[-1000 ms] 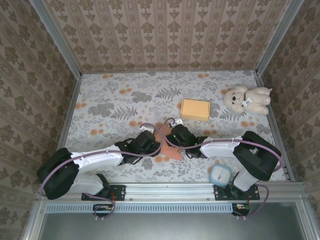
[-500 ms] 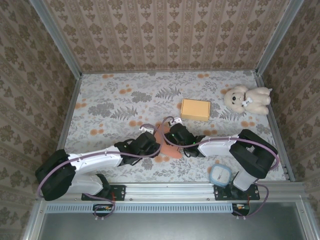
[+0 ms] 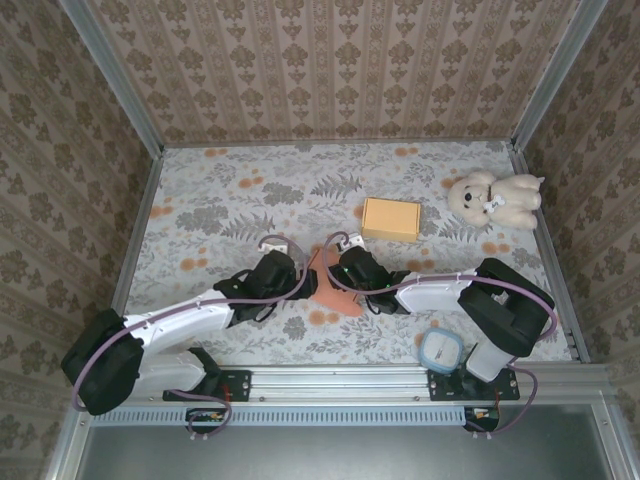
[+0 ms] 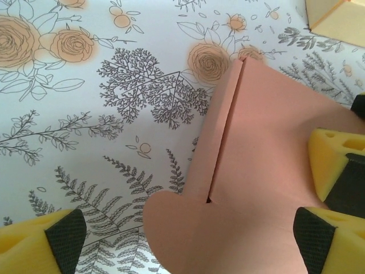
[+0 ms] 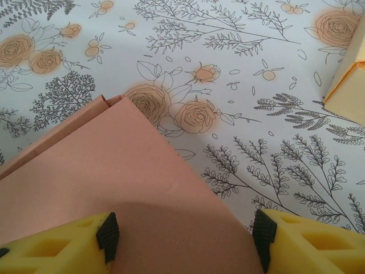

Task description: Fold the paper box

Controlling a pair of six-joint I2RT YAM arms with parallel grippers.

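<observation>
The paper box (image 3: 330,297) is a flat salmon-pink sheet, part folded, lying between both arms near the table's front. In the left wrist view its rounded flap (image 4: 182,222) and a creased side strip point toward the camera. My left gripper (image 3: 298,277) stands wide open at the sheet's left side, and the flap lies between its fingers (image 4: 57,242) without touching either pad. My right gripper (image 3: 347,272) reaches over the sheet (image 5: 114,171) from the other side, with one finger over it and the other near an edge. One of its yellow fingers (image 4: 333,162) shows resting on the sheet.
A folded yellow box (image 3: 391,218) lies just beyond the grippers, and its corner (image 5: 349,85) shows at the right. A cream teddy bear (image 3: 495,197) sits at the back right. A blue-rimmed container (image 3: 441,350) stands by the right arm's base.
My left gripper has opened wide and let go of the pink sheet, and its arm has swung a little left and farther back. The right gripper has barely moved.
</observation>
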